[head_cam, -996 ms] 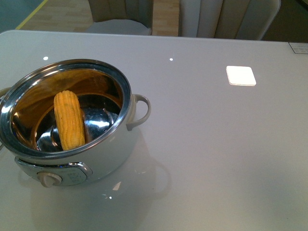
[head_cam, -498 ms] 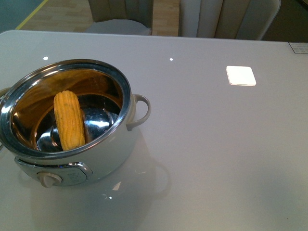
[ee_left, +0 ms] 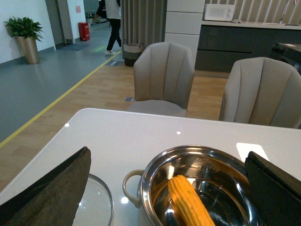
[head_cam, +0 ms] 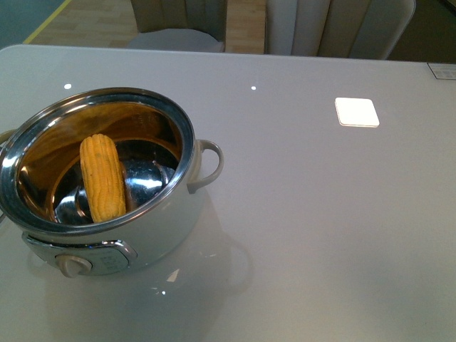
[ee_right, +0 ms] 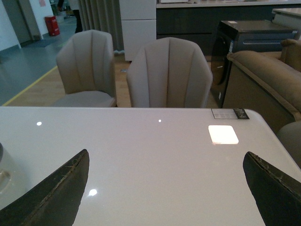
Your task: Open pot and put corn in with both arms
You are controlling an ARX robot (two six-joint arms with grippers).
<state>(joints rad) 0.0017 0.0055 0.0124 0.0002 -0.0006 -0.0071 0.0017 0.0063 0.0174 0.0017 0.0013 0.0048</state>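
A: So, how far along does this look?

B: Practically finished, I'd judge. The pot (head_cam: 100,178) stands uncovered on the near-left part of the surface (head_cam: 320,214), and the corn (head_cam: 102,177) lies inside it, leaning against the steel wall with its tip up.

A: And the lid?

B: The left wrist view shows a glass lid (ee_left: 96,200) flat on the surface just beside the pot (only its rounded edge shows). Nothing seems left except perhaps parking the arms; the task doesn't ask for re-covering.

A: What are the end effectors doing?

B: The left end effector (ee_left: 167,188) is spread wide and holds nothing, drawn back on the near side of the pot. The right end effector (ee_right: 167,188) is likewise released and empty, over bare surface well apart from the pot.

A: Any trouble with room?

B: Little. Right of the pot the surface is open, apart from a bright square patch (head_cam: 356,112) and a small label (ee_right: 229,113) at the far right corner. The pot sits close to the near and left edges, and chairs (ee_right: 169,75) stand just beyond the far edge, so any retreat is best made upward.
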